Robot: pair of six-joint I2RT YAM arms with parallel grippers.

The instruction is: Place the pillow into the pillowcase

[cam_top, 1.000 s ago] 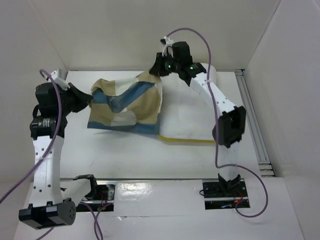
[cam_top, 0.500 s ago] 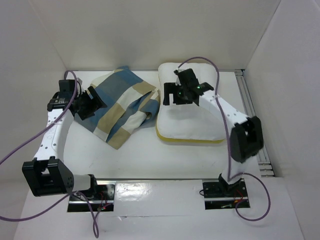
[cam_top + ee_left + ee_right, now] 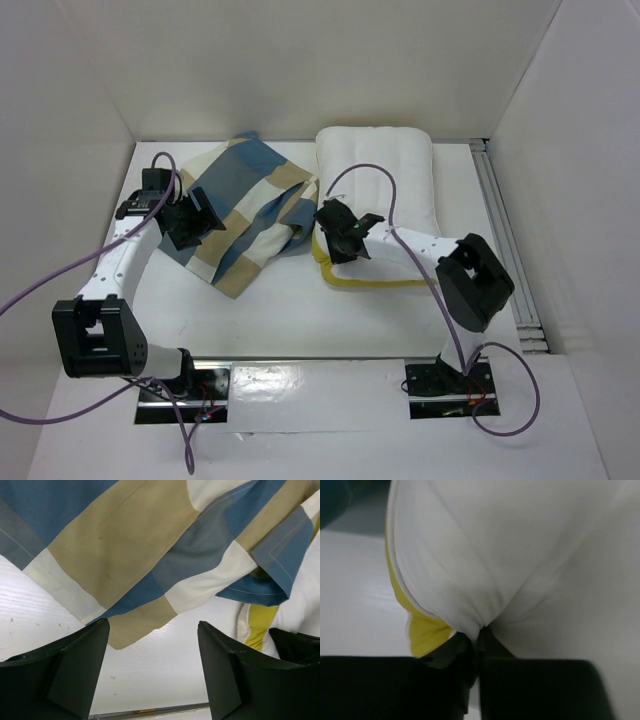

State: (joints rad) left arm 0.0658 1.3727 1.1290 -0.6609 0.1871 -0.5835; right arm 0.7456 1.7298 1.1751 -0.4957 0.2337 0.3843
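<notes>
Right gripper [image 3: 477, 640] pinches thin fold at pillow [image 3: 520, 555] corner: may slip under pull. Left gripper [image 3: 151, 626] wide, empty, over pillowcase [image 3: 125, 545]; its opening unheld, pillow could jam.

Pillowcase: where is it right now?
In the top view the pillowcase lies crumpled on the left half of the table, between the left hand and the pillow, touching its left edge.

So the pillowcase [image 3: 245, 215] is lying over the back-left part of the table [image 3: 300, 320]. The pillow [image 3: 385, 185] is sitting just right of it by the back edge, their sides touching. The left gripper [image 3: 208, 220] is hanging over the pillowcase's left edge, and the right gripper [image 3: 328, 232] is sitting at the pillow's near-left corner.
</notes>
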